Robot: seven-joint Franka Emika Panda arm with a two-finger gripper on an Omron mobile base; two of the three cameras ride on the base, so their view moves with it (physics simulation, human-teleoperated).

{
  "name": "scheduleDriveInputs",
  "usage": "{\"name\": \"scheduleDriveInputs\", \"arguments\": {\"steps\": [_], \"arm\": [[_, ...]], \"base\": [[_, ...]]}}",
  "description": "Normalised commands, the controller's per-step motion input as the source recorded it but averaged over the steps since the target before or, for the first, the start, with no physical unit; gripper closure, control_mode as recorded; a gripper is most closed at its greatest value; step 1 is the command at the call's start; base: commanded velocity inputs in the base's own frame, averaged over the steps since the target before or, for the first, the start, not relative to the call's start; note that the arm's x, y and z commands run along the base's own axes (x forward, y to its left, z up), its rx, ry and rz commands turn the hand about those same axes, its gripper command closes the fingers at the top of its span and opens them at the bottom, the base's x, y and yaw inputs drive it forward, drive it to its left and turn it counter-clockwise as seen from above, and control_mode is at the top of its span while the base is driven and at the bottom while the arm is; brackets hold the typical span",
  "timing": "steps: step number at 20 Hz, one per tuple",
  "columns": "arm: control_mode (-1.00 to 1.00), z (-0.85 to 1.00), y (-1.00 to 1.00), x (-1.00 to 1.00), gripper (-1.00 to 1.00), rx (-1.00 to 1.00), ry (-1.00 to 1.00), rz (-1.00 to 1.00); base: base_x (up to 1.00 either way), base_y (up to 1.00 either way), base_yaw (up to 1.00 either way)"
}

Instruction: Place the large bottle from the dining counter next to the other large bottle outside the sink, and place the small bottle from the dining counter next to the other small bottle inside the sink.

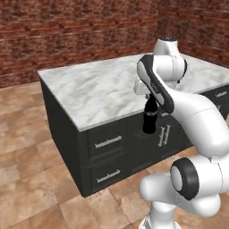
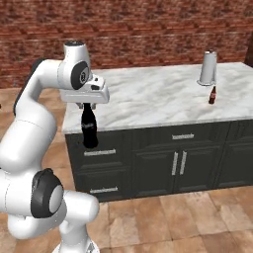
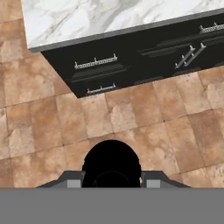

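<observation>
The large bottle [image 2: 89,129], tall and glossy black, hangs upright from my gripper [image 2: 87,105], which is shut on its neck. It is off the front edge of the dining counter [image 2: 158,99], over the floor. From the left base view the large bottle [image 1: 149,120] shows in front of the dark cabinets, partly behind my arm. In the hand view its round black top [image 3: 111,164] sits between my fingertips [image 3: 74,179]. The small bottle [image 2: 213,95], brown with a red label, stands on the dining counter's right part.
A paper towel roll on a holder stands on the counter behind the small bottle. Dark cabinets with silver handles [image 2: 178,163] face me under the slab. Tiled floor [image 3: 131,118] lies below the hand. A brick wall [image 1: 67,31] runs behind.
</observation>
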Motion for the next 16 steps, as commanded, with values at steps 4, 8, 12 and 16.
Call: {"name": "scheduleDriveInputs", "arguments": {"steps": [4,8,12,16], "arm": [[1.0,0.0,0.0,0.0,1.0,0.0,0.0,0.0],[1.0,0.0,0.0,0.0,1.0,0.0,0.0,0.0],[1.0,0.0,0.0,0.0,1.0,0.0,0.0,0.0],[1.0,0.0,0.0,0.0,1.0,0.0,0.0,0.0]], "base": [[0.0,0.05,-0.25],[0.0,0.04,-0.25],[0.0,0.03,-0.25],[0.0,0.01,-0.25]]}}
